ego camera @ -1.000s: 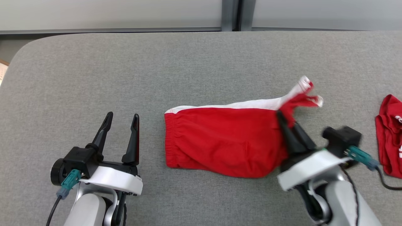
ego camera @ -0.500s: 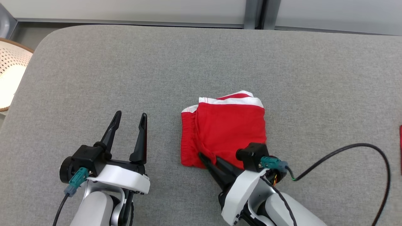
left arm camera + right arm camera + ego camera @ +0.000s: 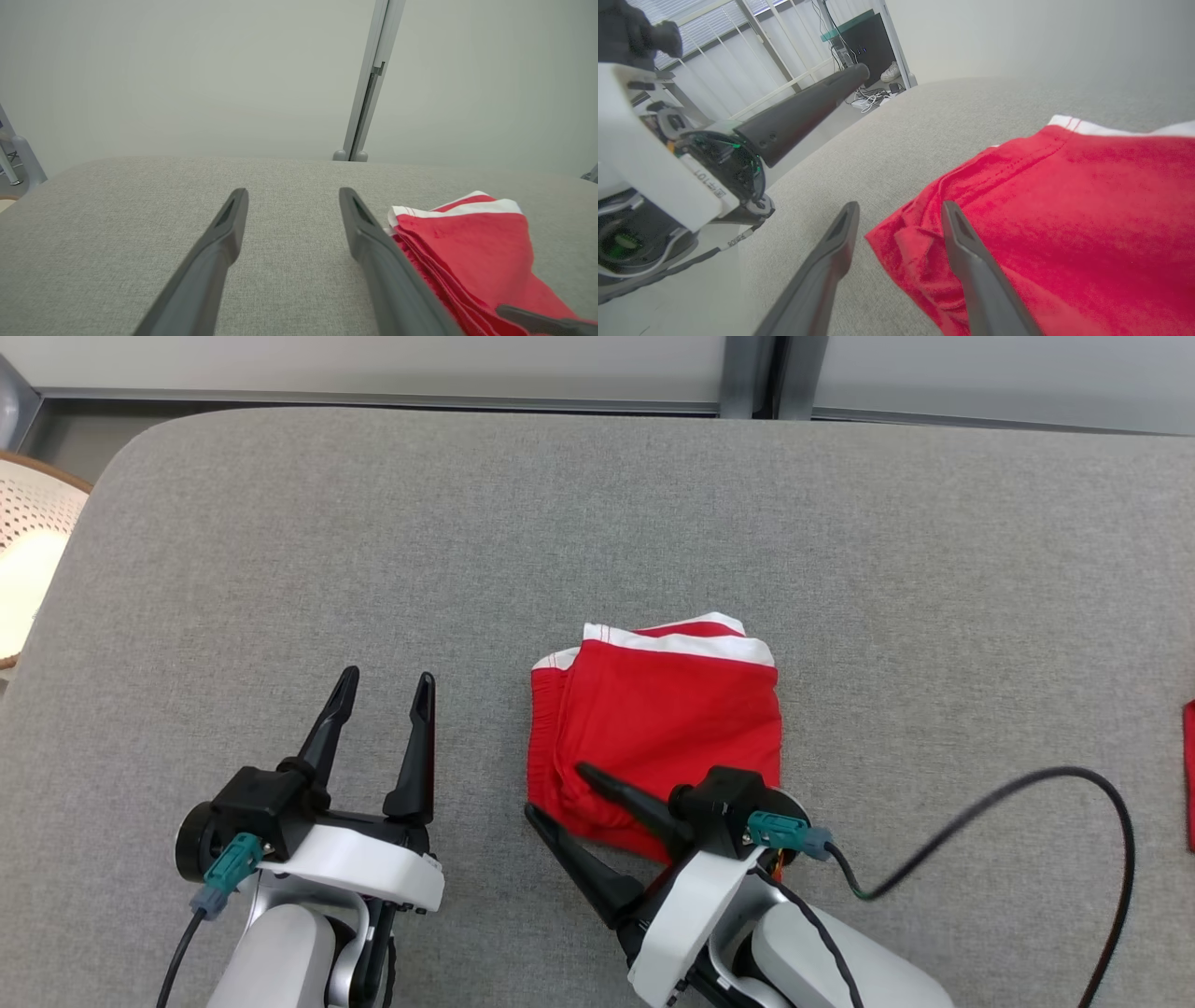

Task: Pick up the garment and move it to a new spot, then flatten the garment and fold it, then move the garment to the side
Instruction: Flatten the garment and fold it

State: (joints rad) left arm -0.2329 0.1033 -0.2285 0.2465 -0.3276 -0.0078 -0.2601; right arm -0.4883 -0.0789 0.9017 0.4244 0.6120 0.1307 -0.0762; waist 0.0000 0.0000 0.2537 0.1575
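Note:
The garment [image 3: 663, 719], red shorts with a white band, lies folded in half at the middle of the grey table [image 3: 280, 523]. My right gripper [image 3: 554, 791] stands open at the fold's near left corner. One finger rests over the red cloth and the other is beside it above the table. In the right wrist view the garment's [image 3: 1064, 196] corner sits between that gripper's [image 3: 900, 207] spread fingers, not pinched. My left gripper [image 3: 387, 679] is open and empty, left of the shorts. Its wrist view shows the gripper [image 3: 293, 192] above bare table, with the garment [image 3: 467, 242] to its right.
A pale perforated basket [image 3: 28, 551] stands off the table's left edge. A second red cloth [image 3: 1188, 775] peeks in at the right edge. A black cable [image 3: 1027, 784] loops over the table right of my right arm. The wall runs along the table's back edge.
My right gripper carried the garment's right end over to the left, folding it in half, and has now opened and let the cloth go. The head camera shifted; the left arm stayed put.

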